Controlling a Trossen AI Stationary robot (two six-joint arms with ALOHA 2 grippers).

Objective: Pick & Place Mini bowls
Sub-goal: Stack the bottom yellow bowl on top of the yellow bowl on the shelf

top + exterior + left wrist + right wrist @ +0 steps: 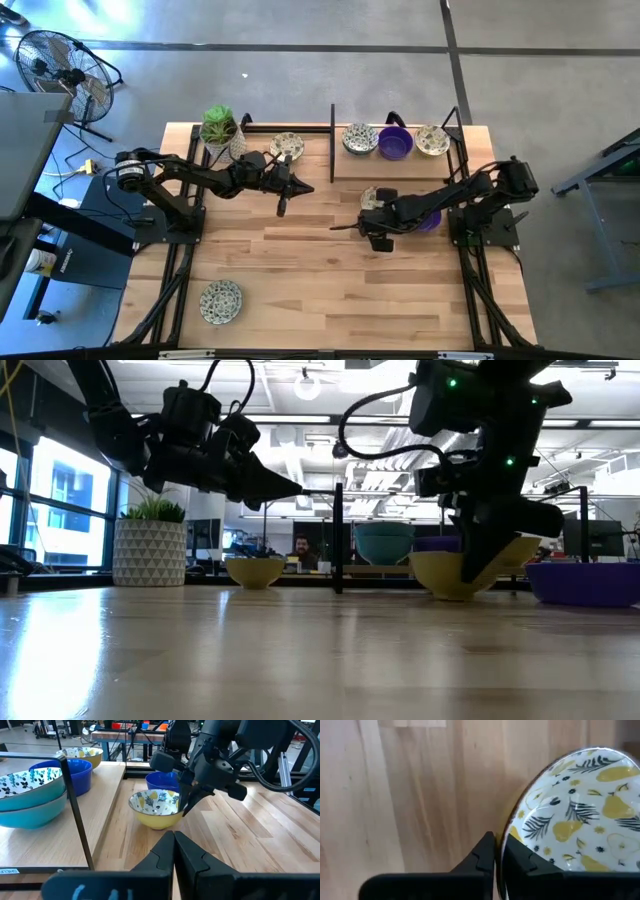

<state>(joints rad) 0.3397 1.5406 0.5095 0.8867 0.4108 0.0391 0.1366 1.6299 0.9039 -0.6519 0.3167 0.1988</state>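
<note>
Right claw (494,851) pinching patterned bowl (580,810) rim | left claw (174,851) closed, empty

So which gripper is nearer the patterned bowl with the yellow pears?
Right. The right gripper is clamped on the pear-patterned bowl at its rim. The left gripper hangs over the table farther off, shut and empty.

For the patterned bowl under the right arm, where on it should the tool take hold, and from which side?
Grip the thin rim of the patterned bowl, one finger inside and one outside, coming down from above. The bowl sits upright and open, and its wall is too wide and rounded to span. The right tool is already shut on the rim at the side away from the shelf, which looks the clearest.
</note>
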